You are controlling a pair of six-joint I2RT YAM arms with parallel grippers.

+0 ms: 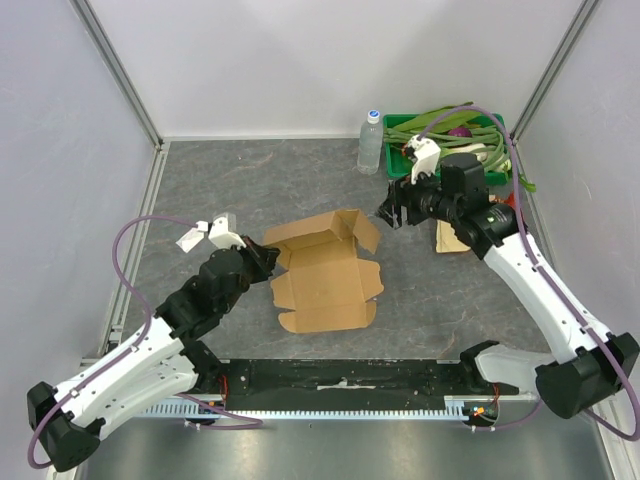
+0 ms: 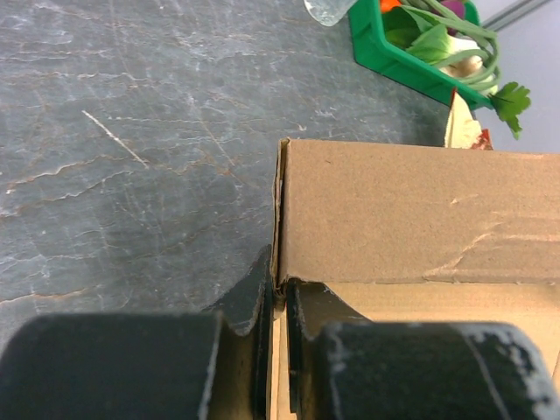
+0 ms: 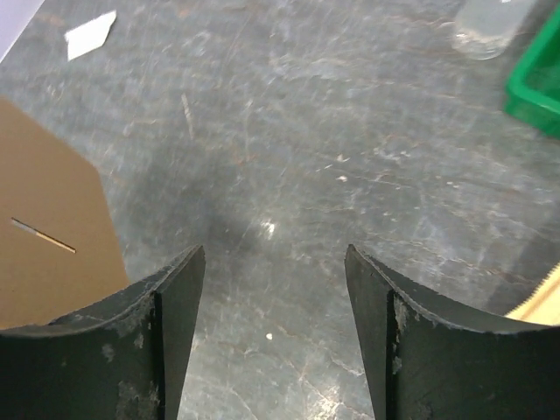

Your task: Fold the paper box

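Logged paper box [image 1: 325, 275] mid-table on veined grey tabletop [image 1: 250, 180]: matte brown cardboard, creased, half-formed, flaps splayed. Found left gripper [image 2: 278, 284] pinched tight on the thin edge of its left wall. Found right gripper [image 3: 274, 262] spread wide, empty, near the box's far right flap.

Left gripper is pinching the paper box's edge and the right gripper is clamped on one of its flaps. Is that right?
Not quite. The right gripper is open, jaws apart over the table, holding nothing; the right wrist view shows it. The left gripper does pinch the edge of the paper box.
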